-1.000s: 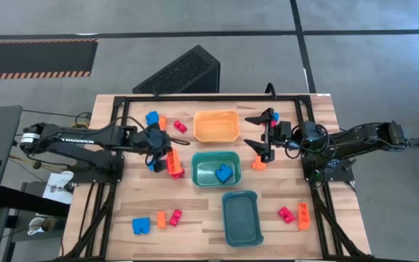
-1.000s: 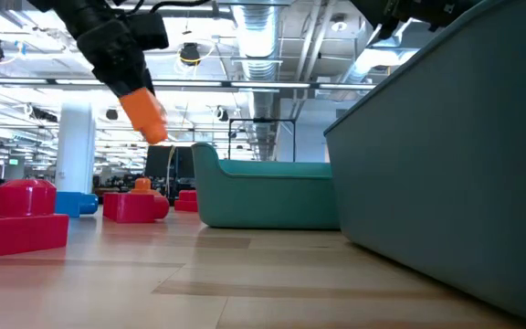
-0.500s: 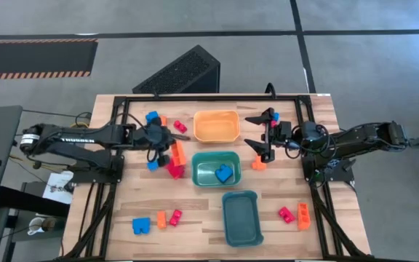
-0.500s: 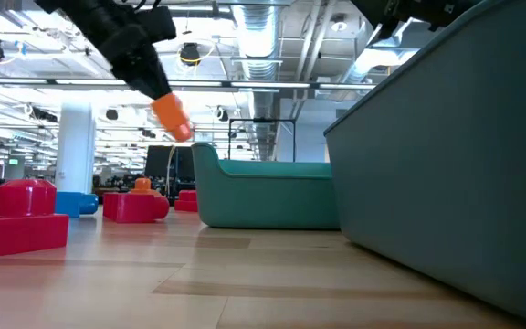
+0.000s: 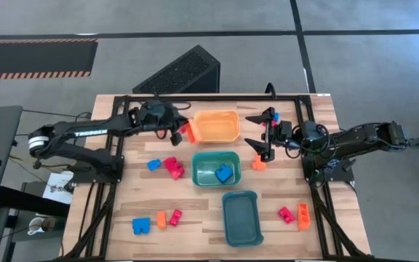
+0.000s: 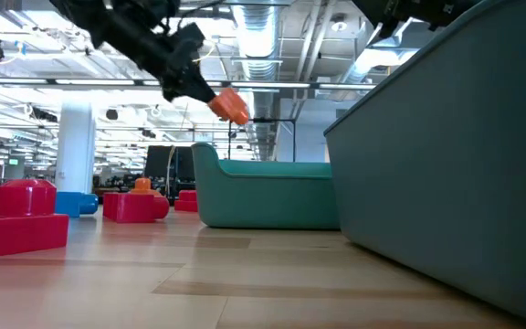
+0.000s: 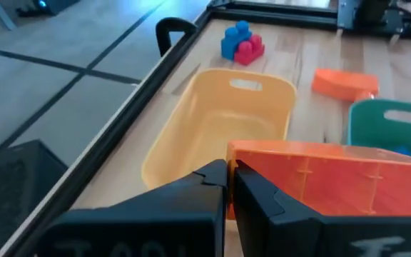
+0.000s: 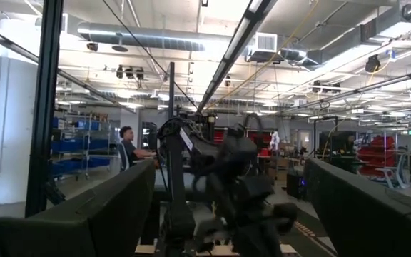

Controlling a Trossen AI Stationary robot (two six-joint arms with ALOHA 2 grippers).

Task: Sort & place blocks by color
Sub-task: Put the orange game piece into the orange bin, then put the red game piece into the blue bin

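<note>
Left gripper [image 5: 180,132]: jaws are clamped on an orange block [image 5: 188,132], held in the air just off the 9 o'clock rim of the orange tray [image 5: 216,137]; the colour match suggests a drop there is intended.
Why held so: the block is gripped by one edge, so its body juts out toward the tray rather than hanging under the fingers.
Right gripper [image 5: 262,135]: jaws are spread wide and nothing is held; it is parked at 3 o'clock of the orange tray, above an orange wedge [image 5: 258,164] and beside a small blue-and-red cluster [image 5: 273,116], probably waiting.
Sorted so far: one blue block [image 5: 224,173] is seen in the green tray [image 5: 215,156]; the teal tray [image 5: 241,218] appears bare.
Left to sort: a red block [image 5: 172,167] and blue piece [image 5: 153,165] lie at 9 o'clock of the green tray; others are scattered at 7 and 4 o'clock of the table [image 5: 202,233].
High view only: the overall layout.
Left wrist view only: the pinch on the block's edge [image 7: 320,178].
Low view only: the block's height [image 6: 230,105] well above the table is shown.
</note>
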